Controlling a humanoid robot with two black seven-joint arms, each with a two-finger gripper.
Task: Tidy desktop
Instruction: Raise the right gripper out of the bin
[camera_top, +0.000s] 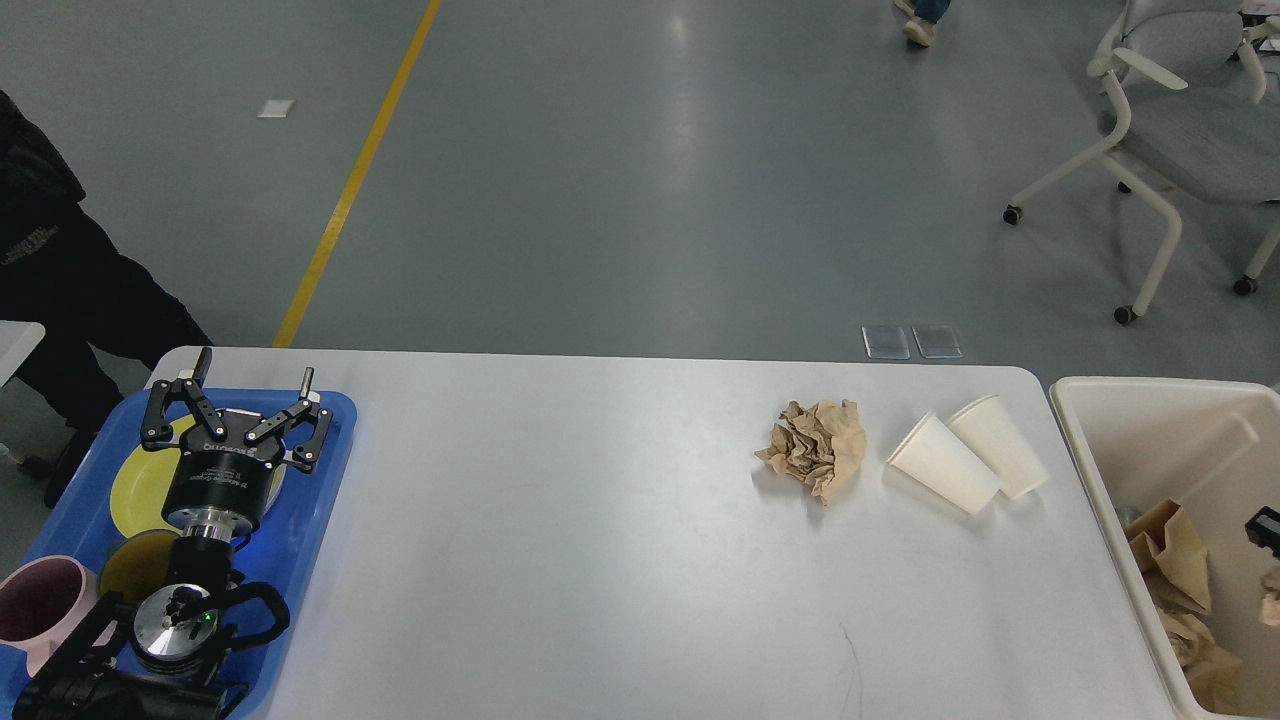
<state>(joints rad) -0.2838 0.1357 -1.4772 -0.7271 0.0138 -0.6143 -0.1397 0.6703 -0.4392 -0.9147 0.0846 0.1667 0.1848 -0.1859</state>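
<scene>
Bright, even overhead light; floor (680, 150) glare; soft shadows; sharp focus

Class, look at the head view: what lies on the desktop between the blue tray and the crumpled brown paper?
Nothing: in the head view that stretch of the desktop between the blue tray and the crumpled brown paper is bare.

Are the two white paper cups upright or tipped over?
Tipped over. Both paper cups lie on their sides on the desktop, side by side, rims pointing toward the far left, right of the crumpled brown paper.
</scene>
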